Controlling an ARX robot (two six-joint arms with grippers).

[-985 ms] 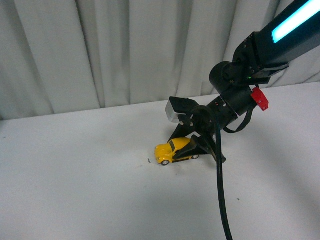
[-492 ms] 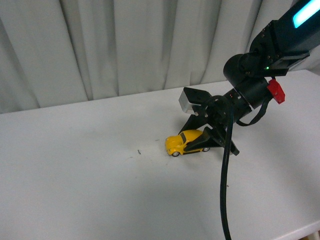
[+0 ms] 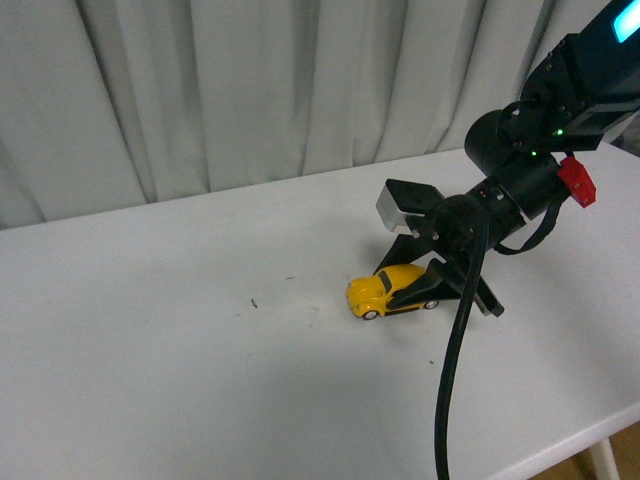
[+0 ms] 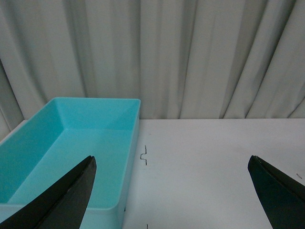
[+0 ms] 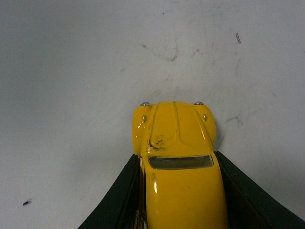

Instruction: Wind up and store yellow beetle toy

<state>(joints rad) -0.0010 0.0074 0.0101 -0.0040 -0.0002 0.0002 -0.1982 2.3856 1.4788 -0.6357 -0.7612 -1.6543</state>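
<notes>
Now, yellow beetle toy (image 3: 372, 291) in right pincer (image 3: 392, 284), well off table (image 3: 150, 380) edges.

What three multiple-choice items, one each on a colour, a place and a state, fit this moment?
1. What colour is the bin?
A. red
B. black
C. turquoise

2. Where is the yellow beetle toy?
A. in the bin
B. on the table
C. held up in the air

3. How is the left gripper?
A. open, holding nothing
B. shut on the toy
C. shut on the bin's rim

Answers:
1 C: the left wrist view shows turquoise walls and floor.
2 B: its wheels rest on the white table, with the right gripper closed around its rear.
3 A: its fingers stand wide apart with the bin's right side and table in view between them.
</notes>
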